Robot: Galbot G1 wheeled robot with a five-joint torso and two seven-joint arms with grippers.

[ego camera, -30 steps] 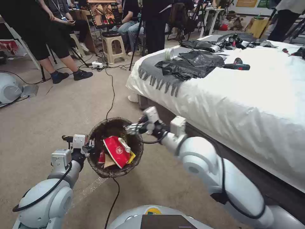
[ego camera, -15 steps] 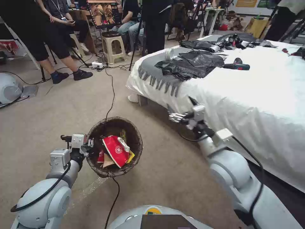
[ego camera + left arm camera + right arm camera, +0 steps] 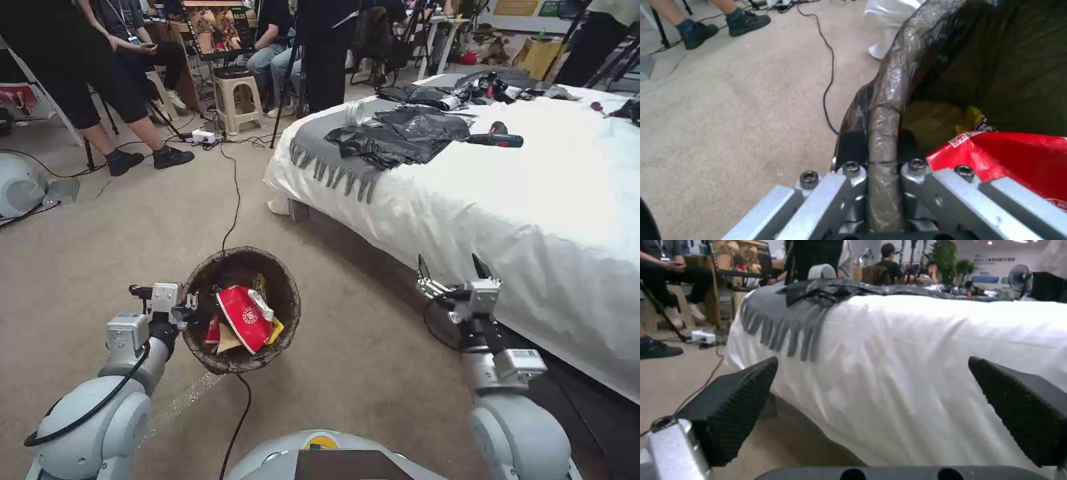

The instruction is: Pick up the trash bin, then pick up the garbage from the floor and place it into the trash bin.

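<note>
Left end effector (image 3: 189,305) grips trash bin (image 3: 283,313) rim.

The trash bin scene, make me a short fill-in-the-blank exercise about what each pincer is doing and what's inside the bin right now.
1. The left pincer is shut on the bag-covered ____ of the trash bin.
2. The right pincer is ____ and holds nothing, beside the white-sheeted bed.
3. The biggest piece of garbage in the bin is a crushed paper cup, white and ____.
4. A black ____ runs across the floor behind the bin.

Missing words: rim; open; red; cable
</note>
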